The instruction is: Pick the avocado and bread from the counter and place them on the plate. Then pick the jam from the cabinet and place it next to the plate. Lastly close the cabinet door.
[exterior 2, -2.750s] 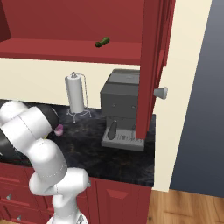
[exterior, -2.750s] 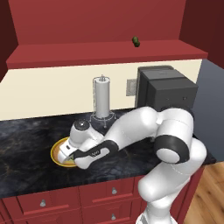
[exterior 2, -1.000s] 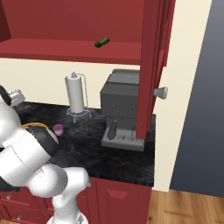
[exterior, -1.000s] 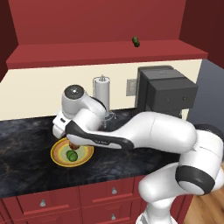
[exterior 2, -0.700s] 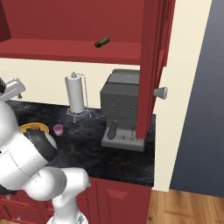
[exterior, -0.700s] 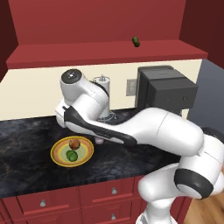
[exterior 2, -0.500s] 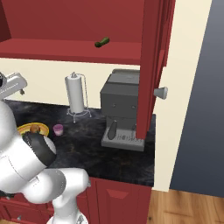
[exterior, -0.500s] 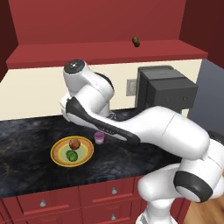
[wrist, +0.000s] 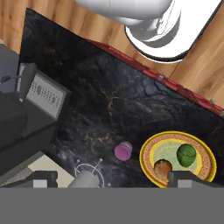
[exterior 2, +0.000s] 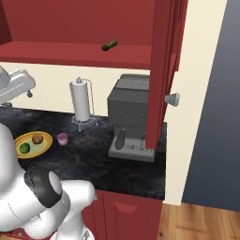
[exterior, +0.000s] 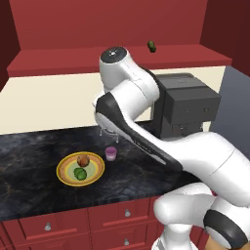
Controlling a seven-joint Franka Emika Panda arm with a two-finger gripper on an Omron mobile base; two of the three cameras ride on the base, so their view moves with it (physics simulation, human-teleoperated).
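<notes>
The jaws stand wide apart and empty, having risen well above the worktop. Far below them the jam now sits just beside the plate, which holds avocado and bread. Only closing the cabinet door seems left.

I see a grey coffee machine beside a paper-towel roll — a small dark green item lies on the shelf above.
</notes>
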